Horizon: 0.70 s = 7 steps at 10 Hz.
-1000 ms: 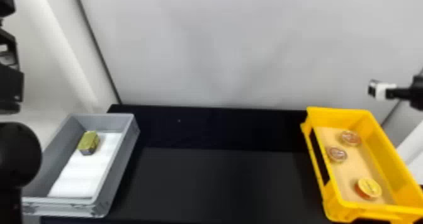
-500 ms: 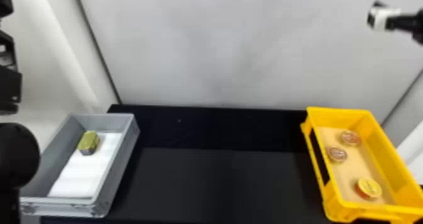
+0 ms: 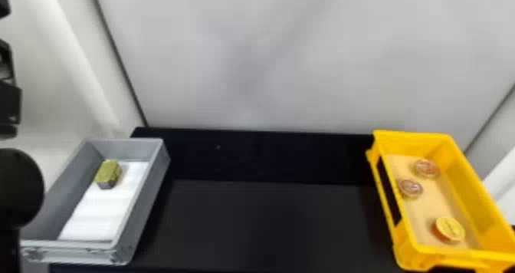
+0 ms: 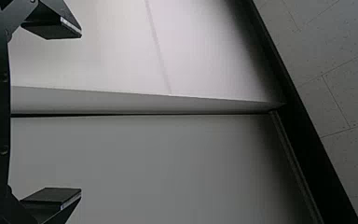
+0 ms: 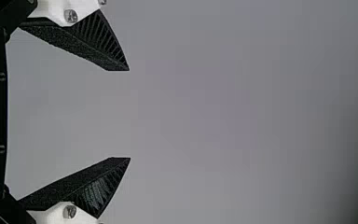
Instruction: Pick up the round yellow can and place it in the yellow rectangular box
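Room between grey box (image 3: 143,205) and yellow box (image 3: 473,193), both walled obstacles.

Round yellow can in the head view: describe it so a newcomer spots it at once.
On the right of the black table is the yellow rectangular box. The round yellow can sits inside, near the end closest to the robot. Its yellow top separates it from the two reddish-topped tins farther back.
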Each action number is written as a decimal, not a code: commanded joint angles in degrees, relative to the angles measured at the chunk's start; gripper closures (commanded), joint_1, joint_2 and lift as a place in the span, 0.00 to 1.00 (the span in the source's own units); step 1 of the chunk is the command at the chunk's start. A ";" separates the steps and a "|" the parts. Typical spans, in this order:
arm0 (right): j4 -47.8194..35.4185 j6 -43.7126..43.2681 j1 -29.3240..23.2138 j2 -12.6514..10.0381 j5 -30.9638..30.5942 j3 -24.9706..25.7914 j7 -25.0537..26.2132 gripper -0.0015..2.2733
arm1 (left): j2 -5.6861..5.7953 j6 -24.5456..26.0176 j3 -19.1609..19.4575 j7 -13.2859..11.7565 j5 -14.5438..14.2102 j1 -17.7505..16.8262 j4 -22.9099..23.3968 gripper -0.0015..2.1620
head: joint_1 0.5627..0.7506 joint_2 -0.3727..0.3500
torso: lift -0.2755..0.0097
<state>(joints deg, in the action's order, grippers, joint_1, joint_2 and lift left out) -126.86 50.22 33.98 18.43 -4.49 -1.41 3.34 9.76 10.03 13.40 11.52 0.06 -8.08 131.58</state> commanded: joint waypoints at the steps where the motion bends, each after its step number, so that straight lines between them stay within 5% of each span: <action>1: -1.55 -6.34 3.90 -0.06 -6.42 -1.85 0.00 0.05 | 0.35 -0.09 0.32 0.00 0.11 0.00 -0.01 0.04 | 0.70 0.59 | 0.96; 7: -1.20 -14.78 14.79 5.57 -5.01 -9.59 6.59 0.05 | 0.70 0.18 0.93 0.00 0.29 -0.09 0.52 0.04 | 0.70 0.59 | 0.96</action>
<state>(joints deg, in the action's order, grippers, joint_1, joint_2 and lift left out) -127.94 36.26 47.69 23.32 -9.60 -10.21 9.53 10.58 10.04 14.28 11.51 0.29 -8.24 132.06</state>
